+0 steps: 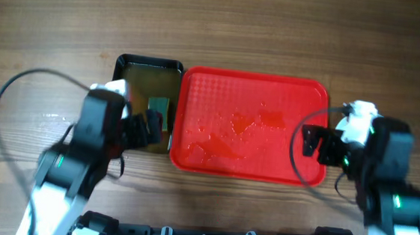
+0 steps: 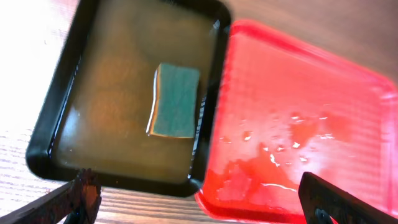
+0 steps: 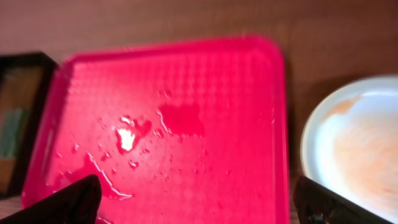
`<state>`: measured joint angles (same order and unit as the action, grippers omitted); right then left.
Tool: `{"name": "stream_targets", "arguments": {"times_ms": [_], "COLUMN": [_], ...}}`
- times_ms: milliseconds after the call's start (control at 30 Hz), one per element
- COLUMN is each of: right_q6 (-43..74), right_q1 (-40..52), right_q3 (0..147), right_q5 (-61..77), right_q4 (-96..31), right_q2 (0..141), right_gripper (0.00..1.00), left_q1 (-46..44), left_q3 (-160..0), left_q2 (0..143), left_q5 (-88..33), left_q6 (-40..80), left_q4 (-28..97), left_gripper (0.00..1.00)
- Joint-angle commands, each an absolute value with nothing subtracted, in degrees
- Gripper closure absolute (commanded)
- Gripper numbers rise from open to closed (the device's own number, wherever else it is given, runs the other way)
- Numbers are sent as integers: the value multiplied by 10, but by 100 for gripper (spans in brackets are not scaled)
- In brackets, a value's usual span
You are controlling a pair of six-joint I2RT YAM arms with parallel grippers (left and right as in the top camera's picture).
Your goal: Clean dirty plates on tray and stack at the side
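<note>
- Wood-grain counter, brown and matte, carries everything; both arms reach in from its near edge.
- Largest on it is the red tray: a plastic rectangle with rounded corners, a raised rim and a fine waffle texture. No plate sits on it, only wet reddish smears and glinting droplets.
- Touching the tray's left edge is a narrower black basin, glossy-walled and filled with murky brown water.
- One plate shows clearly only in the right wrist view, on the counter just beside the tray's right rim. It is round, shallow and pale, with a faint orange film across its middle. Whether others lie under it cannot be told, and overhead the right arm partly hides it.
- A teal rectangular sponge with a pale edge lies in the basin's water, apart from any finger.
- Left claw hovers over the basin's near rim, its jaws spread wide and holding nothing.
- Right claw hangs over the tray's right rim, likewise wide open and empty.
- Judgement: the task looks late, with the tray already emptied. The plate's orange film suggests another wipe, which would call for the left claw to drop and pinch the soft, soaked sponge.
</note>
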<state>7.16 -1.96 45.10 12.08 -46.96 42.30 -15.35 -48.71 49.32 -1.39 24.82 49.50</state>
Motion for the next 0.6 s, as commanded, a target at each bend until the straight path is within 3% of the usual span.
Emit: {"name": "stream_targets", "arguments": {"times_ms": [0,167,567], "right_q6": [62,62,62], "right_q1": [-17,-17,-17], "right_q3": [453,453,453], "right_q5": [105,106,105], "right_q4": [-472,-472,-475], "right_q2": [328,300,289], "right_gripper": [1,0,0], "left_q1": [-157,-157,-157], "left_q3": [-471,-471,-471], "left_q2": [380,303,304], "left_q5": [-10,-10,-10], "left_q6": [258,258,258], "left_q4": [498,509,522], "left_gripper": [0,0,0]}}
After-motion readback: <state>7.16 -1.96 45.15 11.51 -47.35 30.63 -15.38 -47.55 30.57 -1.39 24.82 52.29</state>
